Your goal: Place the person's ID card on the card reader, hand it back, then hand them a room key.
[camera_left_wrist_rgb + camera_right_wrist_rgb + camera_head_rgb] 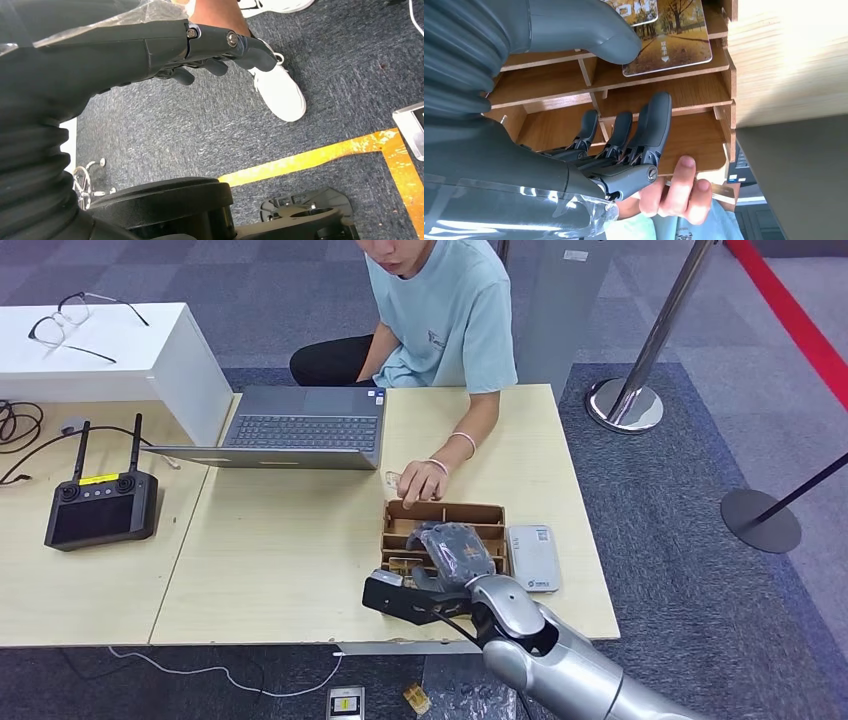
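Right hand (452,552) is over the wooden organizer tray (400,522), fingers (651,125) spread and reaching down into its compartments, thumb (589,30) apart from them; nothing held. In the right wrist view the thumb lies across a room key card (674,42) printed with an autumn tree-lined path, flat in one of the tray's slots, long axis running along the slot. A second card (639,12) overlaps it, mostly under the thumb. Tray is thin brown wood with slat dividers, rectangular, sitting near the tabletop's front right part.

Person's hand (422,480) rests on the tabletop (270,550) touching the tray's far rim, directly opposite the right hand; its fingertips show past the tray edge in the right wrist view. A small clear or pale card-like thing (392,479) lies just beside that hand; can't tell if it's the ID card.

White card reader (532,557), rounded rectangle, smooth plastic, just right of the tray, long axis front-to-back.

Further out: open grey laptop (300,430) at the far edge, black remote controller (100,508) with two antennas on the left, white box (120,350) with glasses (70,320) on top. Tabletop is light wood laminate.

Left hand (200,45) hangs over grey carpet, fingers open and nearly straight, holding nothing.
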You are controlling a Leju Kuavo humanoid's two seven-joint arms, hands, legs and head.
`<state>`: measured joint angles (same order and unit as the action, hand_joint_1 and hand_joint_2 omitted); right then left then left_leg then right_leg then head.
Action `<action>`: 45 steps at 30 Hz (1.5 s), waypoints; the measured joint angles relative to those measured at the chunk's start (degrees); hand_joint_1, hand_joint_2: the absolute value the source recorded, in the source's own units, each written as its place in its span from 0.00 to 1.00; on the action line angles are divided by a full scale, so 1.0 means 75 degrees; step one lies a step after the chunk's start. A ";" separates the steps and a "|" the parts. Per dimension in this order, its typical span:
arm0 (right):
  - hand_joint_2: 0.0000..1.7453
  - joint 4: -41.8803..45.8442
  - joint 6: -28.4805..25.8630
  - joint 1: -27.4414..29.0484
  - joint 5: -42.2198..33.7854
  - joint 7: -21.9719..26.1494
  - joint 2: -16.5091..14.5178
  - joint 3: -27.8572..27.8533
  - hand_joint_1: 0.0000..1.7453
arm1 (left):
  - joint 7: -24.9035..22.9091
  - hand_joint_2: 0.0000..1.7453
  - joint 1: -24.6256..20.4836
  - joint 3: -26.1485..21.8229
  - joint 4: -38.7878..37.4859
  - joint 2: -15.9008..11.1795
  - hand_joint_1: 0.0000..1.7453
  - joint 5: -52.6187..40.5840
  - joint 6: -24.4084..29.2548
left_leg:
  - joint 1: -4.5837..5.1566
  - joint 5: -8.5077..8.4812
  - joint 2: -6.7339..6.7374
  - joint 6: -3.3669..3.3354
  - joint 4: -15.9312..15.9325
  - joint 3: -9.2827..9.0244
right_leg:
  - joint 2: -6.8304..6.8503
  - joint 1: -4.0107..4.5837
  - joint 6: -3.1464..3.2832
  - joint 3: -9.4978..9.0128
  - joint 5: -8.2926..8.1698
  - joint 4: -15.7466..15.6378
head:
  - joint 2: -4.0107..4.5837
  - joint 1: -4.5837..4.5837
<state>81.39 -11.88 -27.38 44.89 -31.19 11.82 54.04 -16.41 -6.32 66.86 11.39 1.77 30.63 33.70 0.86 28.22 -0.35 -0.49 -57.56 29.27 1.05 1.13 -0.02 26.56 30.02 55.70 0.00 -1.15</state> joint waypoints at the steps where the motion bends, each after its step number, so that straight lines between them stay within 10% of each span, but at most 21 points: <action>1: 1.00 -0.0009 0.0002 0.0004 -0.0005 0.0000 -0.0001 0.0002 0.49 | 0.0000 1.00 0.0000 0.0000 0.0000 0.0000 0.00 -0.0003 0.0000 | 0.0000 0.0000 0.0000 0.0000 0.0000 0.0000 | 0.0000 0.0000 0.0000 0.0000 0.0000 0.0000 | 0.0000 0.0000; 45: 1.00 -0.0362 -0.0165 0.0180 -0.0273 0.0128 -0.0184 0.0024 0.52 | -0.0047 1.00 -0.0005 0.0005 0.0000 0.0017 0.00 -0.0004 0.0000 | 0.0000 0.0000 0.0008 0.0000 0.0001 -0.0016 | -0.0006 0.0000 0.0000 -0.0010 0.0000 0.0000 | 0.0000 0.0000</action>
<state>78.67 -13.13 -26.03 42.85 -30.23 10.44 54.22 -16.76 -6.35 66.90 11.39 1.90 30.60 33.70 0.86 28.22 -0.29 -0.49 -57.55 29.15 1.01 1.14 -0.02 26.48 30.02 55.70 0.00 -1.15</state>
